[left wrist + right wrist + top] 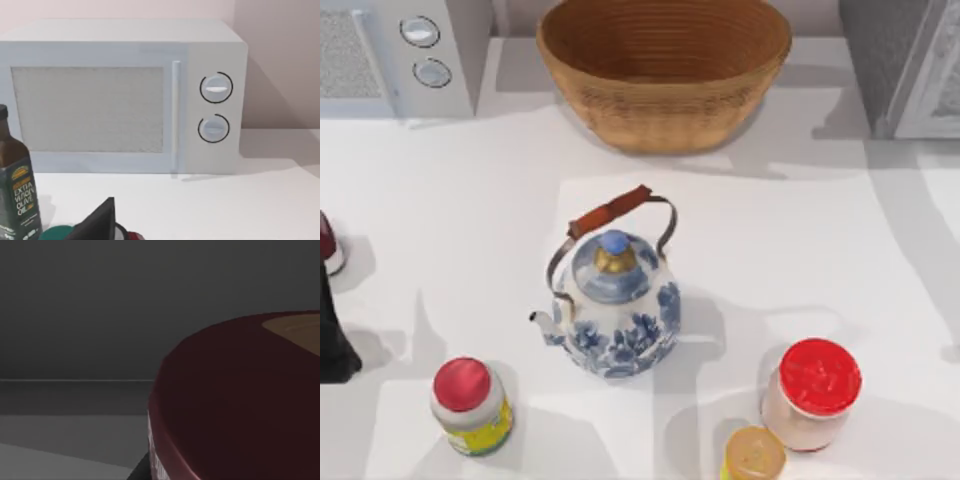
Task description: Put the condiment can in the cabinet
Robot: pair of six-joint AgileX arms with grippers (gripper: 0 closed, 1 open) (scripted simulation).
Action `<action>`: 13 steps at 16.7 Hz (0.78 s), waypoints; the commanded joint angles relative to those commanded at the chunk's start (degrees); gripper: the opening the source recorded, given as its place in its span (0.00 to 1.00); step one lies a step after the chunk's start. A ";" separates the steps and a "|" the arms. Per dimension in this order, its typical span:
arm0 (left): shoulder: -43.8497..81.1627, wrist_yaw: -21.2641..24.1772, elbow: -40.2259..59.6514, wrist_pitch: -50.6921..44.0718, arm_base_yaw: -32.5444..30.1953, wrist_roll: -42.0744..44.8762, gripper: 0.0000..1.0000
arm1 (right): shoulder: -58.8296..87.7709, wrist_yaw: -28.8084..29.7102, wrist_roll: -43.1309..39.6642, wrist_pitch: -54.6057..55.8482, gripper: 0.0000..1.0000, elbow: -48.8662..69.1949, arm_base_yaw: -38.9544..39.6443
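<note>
Right gripper: a dark edge (141,471) shows beside the condiment can (235,405). Whether the gripper is open, closed or gripping cannot be told. The can's maroon lid has a tan patch on top and sits close to the right wrist camera, with dark grey surfaces behind it. No writing on it is legible, and its place relative to the teapot cannot be told.

Left gripper (97,225): parked well left of the teapot (615,305); state cannot be told. Just beside it stands one dark bottle (15,195), its label reading "EXTRA VIRGIN".

Count, placed from the teapot:
- One basket (665,70), behind.
- One white microwave (405,55) with two knobs, behind and left.
- One cabinet (905,60), behind and right.
- One red-capped bottle (470,405), in front and left; label print illegible.
- One red-lidded jar (813,392), in front and right.
- One small amber-topped jar (753,455), just beside that jar.
</note>
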 joint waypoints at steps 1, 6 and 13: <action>0.00 0.00 0.00 0.00 0.00 0.00 1.00 | 1.27 0.24 -0.03 -0.48 0.00 1.84 0.14; 0.00 0.00 0.00 0.00 0.00 0.00 1.00 | 2.90 0.55 -0.09 -1.09 0.00 4.17 0.32; 0.00 0.00 0.00 0.00 0.00 0.00 1.00 | 6.57 -0.02 0.00 -0.57 0.00 7.57 -0.39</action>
